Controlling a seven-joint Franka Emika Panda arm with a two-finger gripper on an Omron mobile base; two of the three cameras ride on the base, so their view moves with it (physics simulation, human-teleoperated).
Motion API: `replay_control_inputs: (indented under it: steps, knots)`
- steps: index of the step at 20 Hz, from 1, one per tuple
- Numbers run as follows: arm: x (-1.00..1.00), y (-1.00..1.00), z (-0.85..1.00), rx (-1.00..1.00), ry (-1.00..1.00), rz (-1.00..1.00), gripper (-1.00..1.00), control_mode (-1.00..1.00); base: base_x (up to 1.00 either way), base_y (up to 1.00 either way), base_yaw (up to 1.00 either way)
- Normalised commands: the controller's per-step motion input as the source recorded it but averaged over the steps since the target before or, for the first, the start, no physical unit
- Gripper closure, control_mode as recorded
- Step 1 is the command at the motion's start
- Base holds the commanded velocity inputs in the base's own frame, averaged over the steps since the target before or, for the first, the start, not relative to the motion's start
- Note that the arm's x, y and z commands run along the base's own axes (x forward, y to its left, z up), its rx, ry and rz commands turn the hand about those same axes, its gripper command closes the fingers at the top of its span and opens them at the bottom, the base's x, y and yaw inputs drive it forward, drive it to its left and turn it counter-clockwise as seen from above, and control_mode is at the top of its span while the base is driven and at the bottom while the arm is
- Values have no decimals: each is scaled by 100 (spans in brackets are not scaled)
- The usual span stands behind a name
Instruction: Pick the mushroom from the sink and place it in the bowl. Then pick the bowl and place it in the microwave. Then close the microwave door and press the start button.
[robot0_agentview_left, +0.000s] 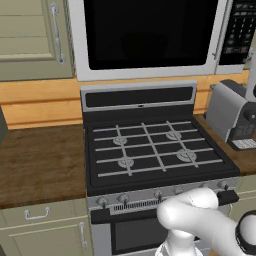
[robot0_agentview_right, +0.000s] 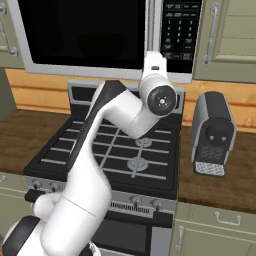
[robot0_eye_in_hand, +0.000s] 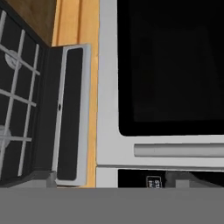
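The microwave (robot0_agentview_left: 150, 37) hangs on the far wall above the stove (robot0_agentview_left: 155, 150), and its door (robot0_agentview_left: 145, 35) is closed, the black glass window flush inside the silver-grey frame. The black keypad strip (robot0_agentview_right: 181, 30) runs down the right side of the microwave.

In the right base view the white arm (robot0_agentview_right: 100, 165) rises from the near left, bends over the stove grates and reaches up toward the lower right part of the microwave, close to the seam between door and keypad. The hand itself is hard to make out there.

The hand view is rolled on its side: the door's window (robot0_eye_in_hand: 175, 61) and its long grey handle bar (robot0_eye_in_hand: 179, 150) lie close in front, with the bottom of the keypad just past the handle. The gripper (robot0_eye_in_hand: 109, 179) shows as two small grey finger tips at the bottom edge, set far apart, so the jaws stand wide with nothing between them.

A grey coffee machine (robot0_agentview_right: 213, 132) stands on the wooden counter (robot0_agentview_right: 220, 185) to the right of the stove. Pale green cupboards (robot0_agentview_left: 30, 37) flank the microwave.
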Motion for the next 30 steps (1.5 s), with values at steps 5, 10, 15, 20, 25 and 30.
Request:
replay_control_inputs:
  steps: [5, 10, 15, 20, 25, 30]
  knots:
    - [44, -13, 3, 0, 0, 0, -100, -100, 0, 0, 0]
    - [32, -13, 11, 0, -3, 0, -100, -100, 0, 0, 0]
    - [41, -3, 3, 0, 0, 0, -100, -100, 0, 0, 0]
    - [33, 0, 0, 0, 0, 0, -100, -100, 0, 0, 0]
    - [22, -8, 0, 0, 0, 0, -100, -100, 0, 0, 0]
    - [23, -9, -3, 0, 0, 0, -100, -100, 0, 0, 0]
